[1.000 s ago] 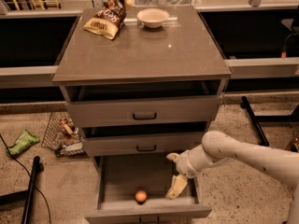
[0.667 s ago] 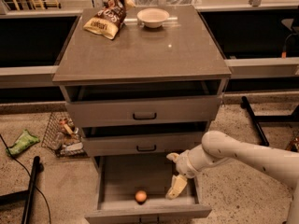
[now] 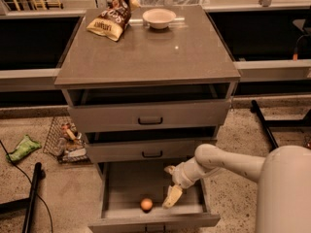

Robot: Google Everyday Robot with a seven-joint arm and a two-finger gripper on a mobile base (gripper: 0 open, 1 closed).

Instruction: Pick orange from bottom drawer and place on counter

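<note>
gripper (image 3: 170,188) inside bottom drawer (image 3: 150,221), shifted left toward orange (image 3: 146,204) over the last second | fingers spread, holding nothing | orange unmoved on drawer floor near the front, just beside lower finger | approach nearly done; grasp, then lift to counter (image 3: 146,57), not yet done

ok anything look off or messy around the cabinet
On the floor left of the cabinet, a green packet lies loose, and a wire basket of clutter sits beside it. A snack bag lies slumped on the counter. The gripper hangs in the bottom drawer beside the orange, nothing odd there.
</note>
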